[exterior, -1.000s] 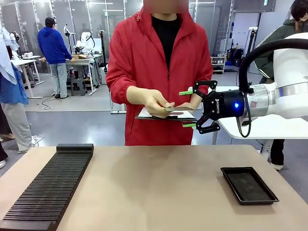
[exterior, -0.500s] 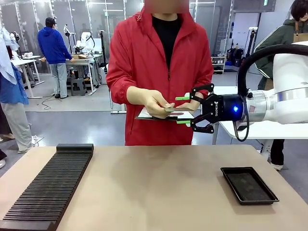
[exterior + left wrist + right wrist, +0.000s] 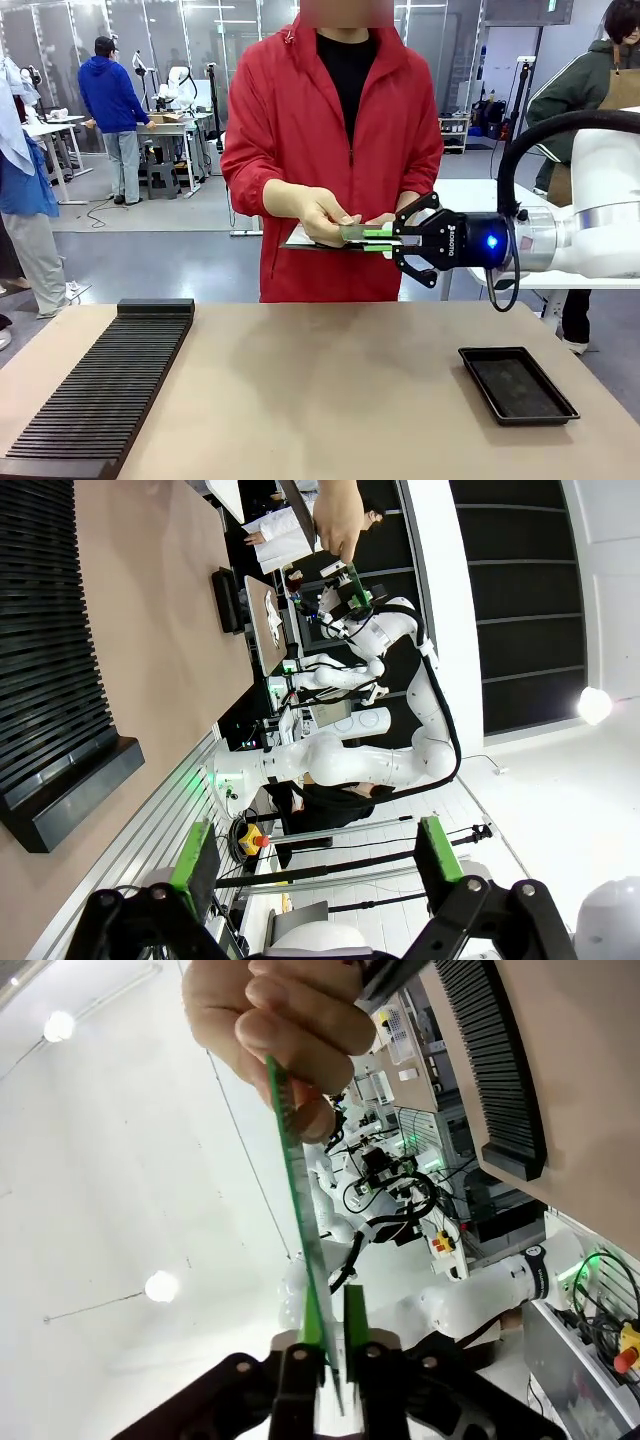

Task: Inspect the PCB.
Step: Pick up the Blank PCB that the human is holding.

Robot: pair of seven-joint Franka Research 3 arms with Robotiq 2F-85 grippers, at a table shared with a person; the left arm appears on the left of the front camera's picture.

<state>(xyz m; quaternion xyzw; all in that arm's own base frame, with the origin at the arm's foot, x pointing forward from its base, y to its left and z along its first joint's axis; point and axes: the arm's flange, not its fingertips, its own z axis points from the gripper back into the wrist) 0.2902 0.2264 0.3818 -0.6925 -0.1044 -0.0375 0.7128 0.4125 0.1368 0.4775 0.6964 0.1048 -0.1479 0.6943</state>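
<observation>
We see a tan table (image 3: 330,400) in an open workshop (image 3: 180,200). Above it the thin green board (image 3: 352,232) lies level, clamped by our right claw (image 3: 373,240) and held by a person's hand (image 3: 320,215). Our left claw (image 3: 315,855) gapes.

one pcb (image 3: 355,232); one tray (image 3: 466,353); one rack (image 3: 100,390); one clipboard (image 3: 298,238)

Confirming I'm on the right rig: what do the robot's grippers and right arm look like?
The right arm is white and rounded, with a black cable looping over it. The right gripper is black with green pads, white lettering and a glowing blue light at its base. The left gripper is black with green pads too.
</observation>
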